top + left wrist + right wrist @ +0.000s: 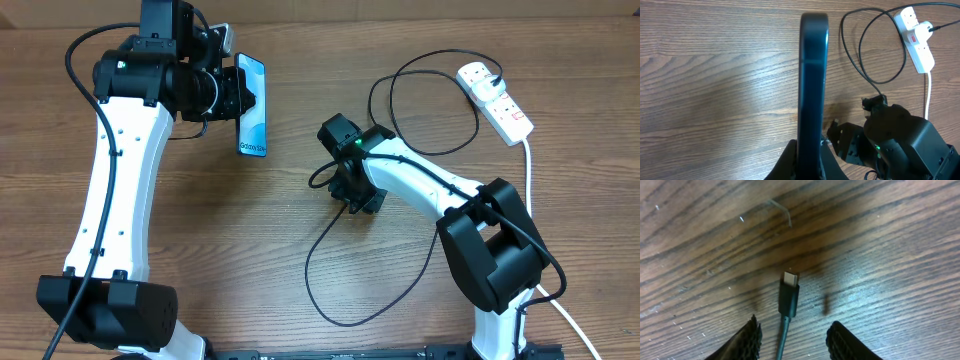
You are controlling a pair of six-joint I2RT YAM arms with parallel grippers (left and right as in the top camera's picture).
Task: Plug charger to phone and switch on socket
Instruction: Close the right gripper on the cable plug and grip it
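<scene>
Overhead: L pincer [232,100] clenched on the phone [254,106] at upper left, screen showing from above. R pincer [352,192] sits low mid-tabletop [300,40] over the charger [312,270], whose cable loops across to the socket [497,98] far right. L wrist: phone edge-on, near end gripped in the pincer. R wrist: pincer released, fingers [746,341] either side of the cable w/o touching, connector tip [790,278] lying on the wood
</scene>
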